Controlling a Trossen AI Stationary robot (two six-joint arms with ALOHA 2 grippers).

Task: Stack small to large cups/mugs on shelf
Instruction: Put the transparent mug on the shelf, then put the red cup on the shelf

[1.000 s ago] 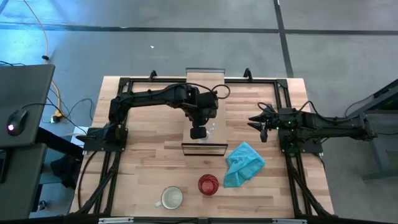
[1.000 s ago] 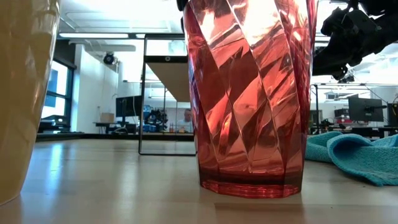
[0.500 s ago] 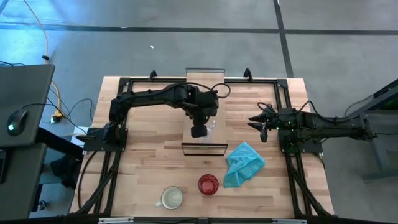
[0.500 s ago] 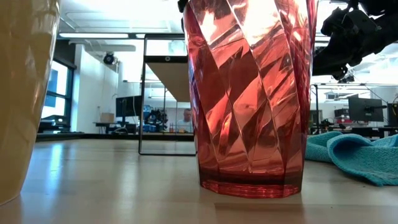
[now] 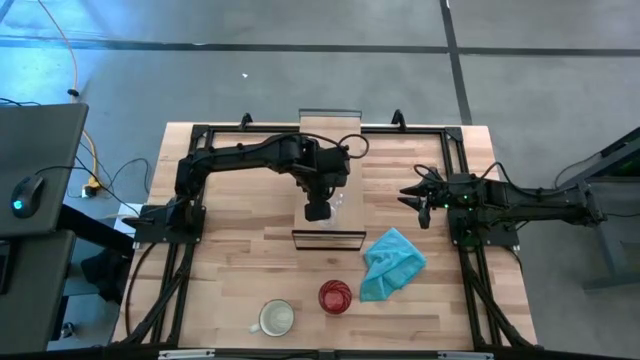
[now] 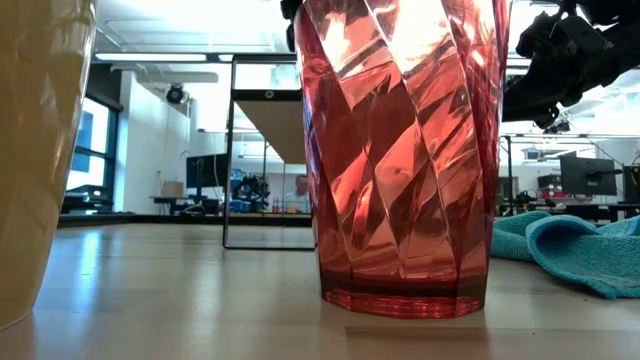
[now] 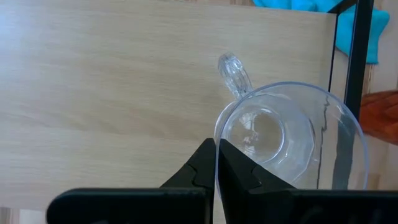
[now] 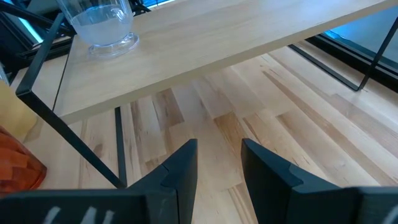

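The small clear glass (image 5: 336,207) stands by its base on the shelf (image 5: 330,122), near the board's near end; its handle (image 7: 234,73) shows in the left wrist view. My left gripper (image 5: 318,210) is over it, shut on its rim. The red cup (image 5: 335,297) and the cream mug (image 5: 277,318) stand on the table near its near edge. My right gripper (image 5: 412,195) waits open to the right of the shelf, touching nothing. Its wrist view shows the glass (image 8: 102,25) on the shelf board (image 8: 217,43). My left gripper pinches the clear glass's wall at the rim (image 7: 216,144), to one side of the handle. One finger (image 7: 235,174) is inside the glass and one (image 7: 200,174) is outside. The fingers come from above, pointing down. The glass stands upright on the shelf board (image 7: 93,93).
A teal cloth (image 5: 392,262) lies crumpled on the table, right of the shelf's near end. The shelf's thin dark frame (image 6: 232,150) stands on the table's middle. Bare tabletop (image 5: 230,260) lies between the shelf and the mug.
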